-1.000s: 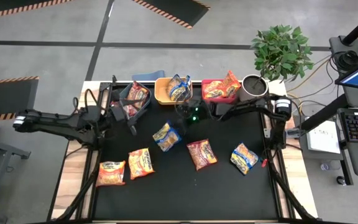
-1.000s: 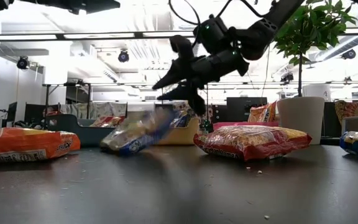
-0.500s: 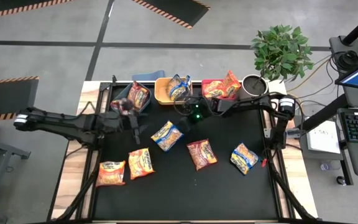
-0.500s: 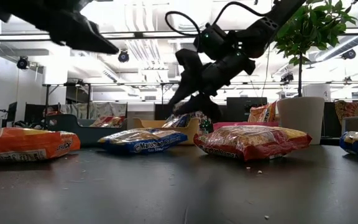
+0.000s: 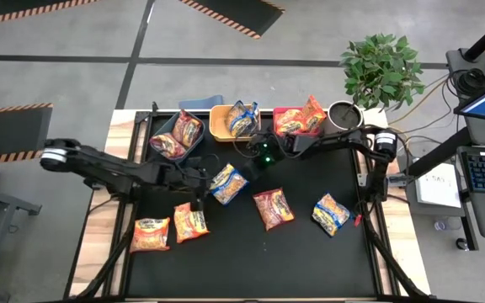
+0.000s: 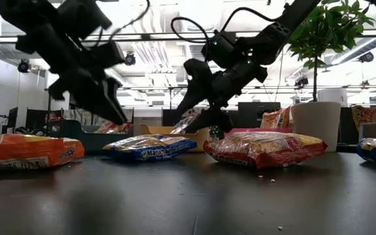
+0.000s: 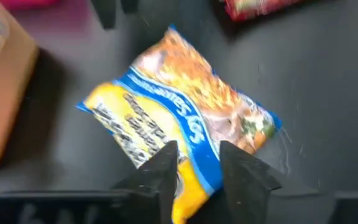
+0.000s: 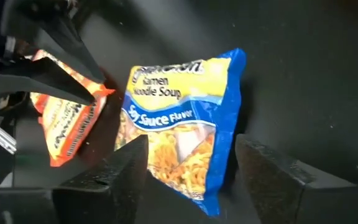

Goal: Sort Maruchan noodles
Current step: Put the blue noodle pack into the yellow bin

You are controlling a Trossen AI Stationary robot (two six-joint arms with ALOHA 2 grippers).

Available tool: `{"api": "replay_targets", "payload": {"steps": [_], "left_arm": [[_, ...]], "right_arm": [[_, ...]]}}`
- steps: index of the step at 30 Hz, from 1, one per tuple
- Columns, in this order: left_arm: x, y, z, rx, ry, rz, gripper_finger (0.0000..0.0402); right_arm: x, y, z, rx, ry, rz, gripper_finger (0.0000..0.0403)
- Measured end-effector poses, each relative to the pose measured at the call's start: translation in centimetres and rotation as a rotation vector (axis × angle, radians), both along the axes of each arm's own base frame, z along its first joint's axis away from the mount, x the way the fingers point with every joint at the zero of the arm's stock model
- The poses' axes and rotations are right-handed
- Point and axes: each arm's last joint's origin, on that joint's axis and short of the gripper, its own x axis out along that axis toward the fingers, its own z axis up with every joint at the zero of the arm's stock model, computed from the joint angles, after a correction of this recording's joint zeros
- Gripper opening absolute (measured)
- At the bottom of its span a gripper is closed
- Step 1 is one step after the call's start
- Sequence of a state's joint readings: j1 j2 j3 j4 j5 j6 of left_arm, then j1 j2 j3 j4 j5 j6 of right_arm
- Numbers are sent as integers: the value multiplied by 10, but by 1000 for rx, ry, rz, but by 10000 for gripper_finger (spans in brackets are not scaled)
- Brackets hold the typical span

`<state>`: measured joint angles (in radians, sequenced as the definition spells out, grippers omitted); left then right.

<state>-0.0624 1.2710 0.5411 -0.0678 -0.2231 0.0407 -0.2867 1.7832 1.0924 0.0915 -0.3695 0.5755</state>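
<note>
A black mat (image 5: 251,252) covers the table, with bare wood showing along its left edge, and beyond it lies a grey concrete floor with striped hazard tape; in the low view the room behind is bright, with ceiling lights and shelving. A potted plant (image 5: 381,63) stands off the back right corner. Along the back edge sit a dark blue bin (image 5: 178,135), a yellow bin (image 5: 221,126) and a red bin (image 5: 293,124), each already holding Maruchan packets. The packets are flat, crinkly and yellow-orange; the blue-trimmed packet (image 5: 226,183) near the mat's middle reads "Ramen Noodle Soup, Soy Sauce Flavor" in the right wrist view (image 8: 182,140). Loose on the mat are also a red-trimmed packet (image 5: 273,207), another blue-trimmed one (image 5: 332,214) toward the right, and two orange-trimmed ones (image 5: 190,221) (image 5: 151,233) at the left. The left gripper (image 5: 199,178) hangs just beside the blue-trimmed packet's left end, above the nearer orange one; in its wrist view its fingers (image 7: 163,171) stand partly apart with the packet's (image 7: 179,124) corner showing between them, and I cannot tell whether they touch it. The right gripper (image 5: 255,151) hovers between the yellow bin and that packet, its fingers (image 8: 126,165) spread wide and holding nothing. The front quarter of the mat is bare, as is the strip between the bins and the loose packets on the right.
</note>
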Motion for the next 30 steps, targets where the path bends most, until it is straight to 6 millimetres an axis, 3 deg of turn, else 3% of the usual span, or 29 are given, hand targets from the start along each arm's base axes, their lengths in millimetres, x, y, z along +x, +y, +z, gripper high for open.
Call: {"api": "replay_targets", "payload": {"steps": [7,20,30], "left_arm": [[11,-1,-22,-33,50,21,8],[16,-2,-45,-82,117,58,1],[14,-2,-47,-94,112,70,0]], "right_arm": [[7,0,-12,1,-20,0,270],[16,6,-27,19,-47,8,318],[30,13,-47,20,-136,27,317]]}}
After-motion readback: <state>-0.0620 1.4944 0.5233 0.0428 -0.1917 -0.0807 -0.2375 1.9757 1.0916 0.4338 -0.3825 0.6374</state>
